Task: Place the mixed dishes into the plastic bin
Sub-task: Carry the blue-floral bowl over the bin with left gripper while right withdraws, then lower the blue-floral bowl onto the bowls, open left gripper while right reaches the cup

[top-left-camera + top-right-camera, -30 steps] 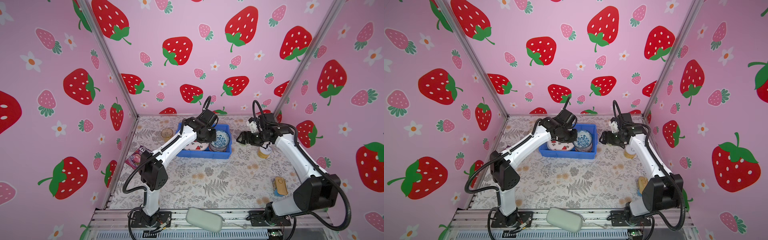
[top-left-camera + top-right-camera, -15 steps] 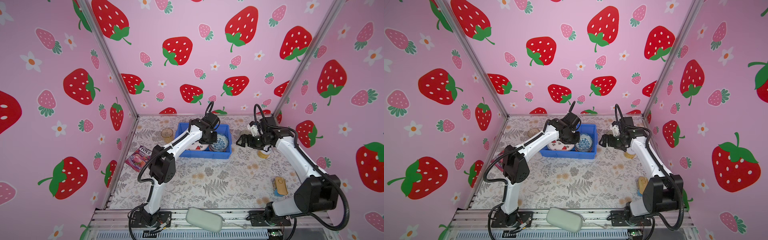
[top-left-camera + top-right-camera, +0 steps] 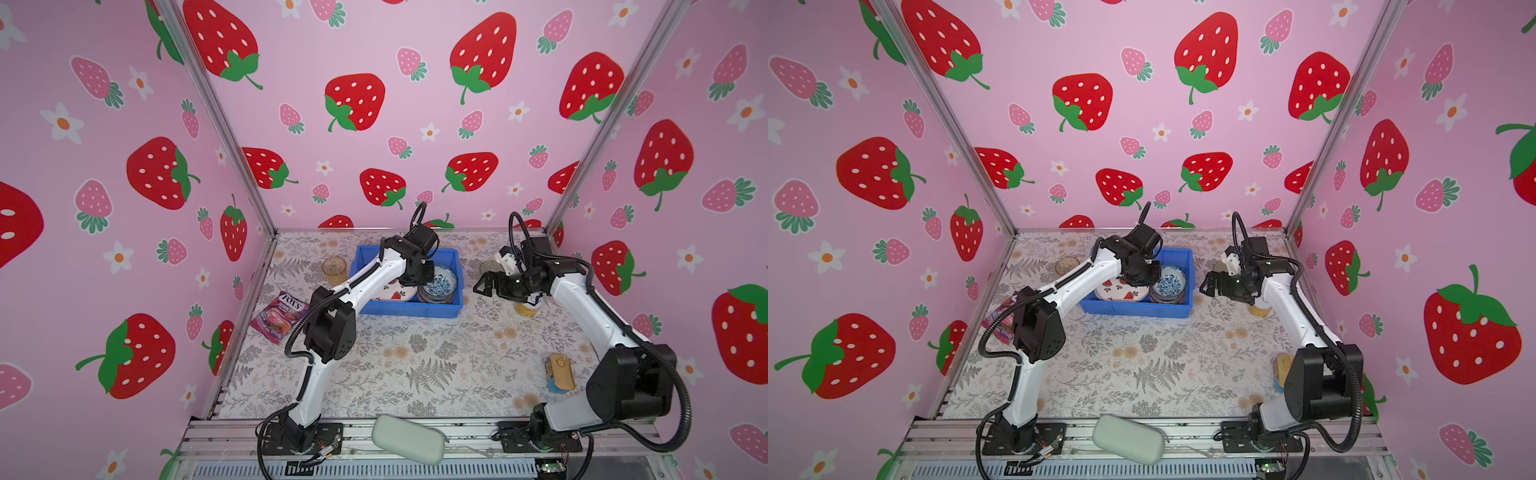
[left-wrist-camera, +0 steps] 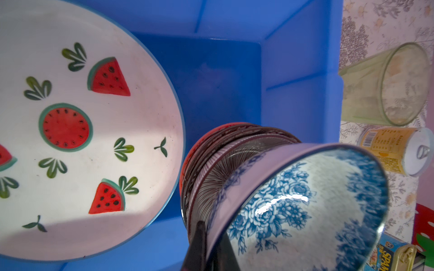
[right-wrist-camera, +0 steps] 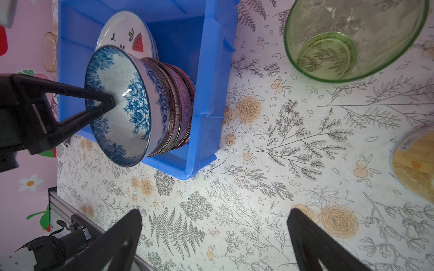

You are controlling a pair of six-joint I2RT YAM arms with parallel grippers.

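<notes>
Left gripper pinches the bowl by its rim atop the stack in the bin; seat it level before you let go. Right gripper gapes empty.

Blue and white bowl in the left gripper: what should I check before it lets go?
1. Grip: left gripper shut on the rim of the blue-white bowl: ok.
2. Placement: bowl sits over the bowl stack inside the blue bin: ok.
3. Bowl seated flush on the stack: cannot tell.
4. Clearance: right gripper open, apart from the bin: ok.
5. All dishes binned: not ok; green tumbler and amber tumbler stand on the table.
</notes>
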